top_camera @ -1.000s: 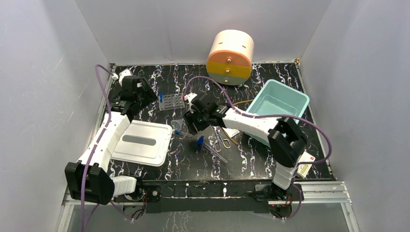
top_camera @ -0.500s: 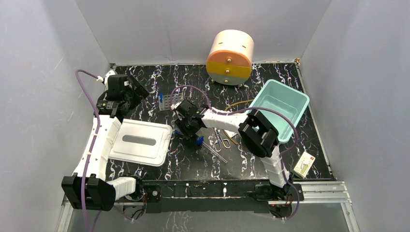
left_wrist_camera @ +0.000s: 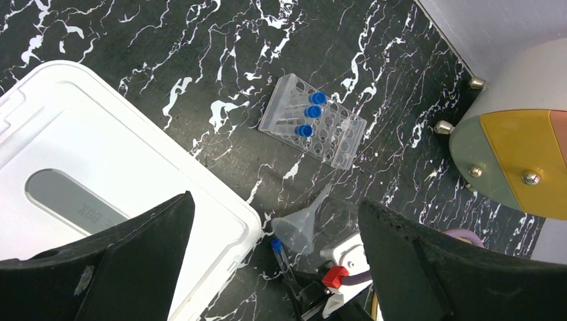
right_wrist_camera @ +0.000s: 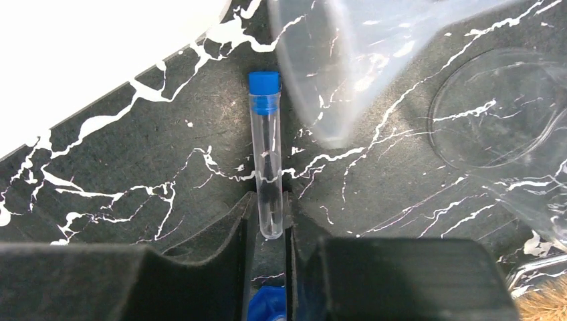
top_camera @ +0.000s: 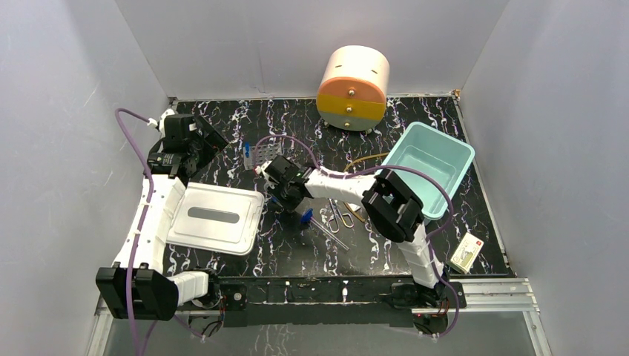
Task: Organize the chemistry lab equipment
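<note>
One blue-capped tube (right_wrist_camera: 265,154), base visible, sits pinched in the right claw (right_wrist_camera: 271,208).

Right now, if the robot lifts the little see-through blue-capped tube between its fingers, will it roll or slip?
Probably light: the blue-capped clear tube looks thin and empty. It's round and smooth, so it may roll or slip.

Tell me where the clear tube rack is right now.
In the top view, the clear grid tube rack stands left of centre toward the back, just behind the right gripper and past the white lid.
</note>
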Controlling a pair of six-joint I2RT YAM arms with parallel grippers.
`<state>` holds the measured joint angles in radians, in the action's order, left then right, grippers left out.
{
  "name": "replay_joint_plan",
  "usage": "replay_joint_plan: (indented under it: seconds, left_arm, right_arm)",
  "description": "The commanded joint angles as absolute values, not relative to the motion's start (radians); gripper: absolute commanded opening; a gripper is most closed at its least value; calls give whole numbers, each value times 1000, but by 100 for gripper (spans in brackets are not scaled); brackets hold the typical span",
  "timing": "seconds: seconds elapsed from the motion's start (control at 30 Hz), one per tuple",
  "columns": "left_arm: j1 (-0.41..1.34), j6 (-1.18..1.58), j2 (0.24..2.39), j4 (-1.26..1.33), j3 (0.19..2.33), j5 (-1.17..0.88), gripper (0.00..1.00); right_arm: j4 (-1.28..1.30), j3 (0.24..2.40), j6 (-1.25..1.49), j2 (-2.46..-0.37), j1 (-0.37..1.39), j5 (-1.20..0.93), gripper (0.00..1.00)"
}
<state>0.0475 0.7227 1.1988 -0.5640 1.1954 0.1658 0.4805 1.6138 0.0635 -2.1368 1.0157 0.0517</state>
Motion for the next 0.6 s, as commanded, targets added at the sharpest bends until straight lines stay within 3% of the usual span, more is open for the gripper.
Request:
replay_joint_plan:
  seconds: [0.0,0.37,0.57]
  left_arm:
    - [40,756,1157,-584,1181,139,92]
    - [40,845,1079,-576,1073,73,91]
    - [40,882,1067,-523,1005,-75,90]
  right_arm:
    - [489,1609,39,-2122,1032,48,25]
    - [337,1409,58,-1886,1039,36,24]
    - [252,1325,85,-1785,1040,31,25]
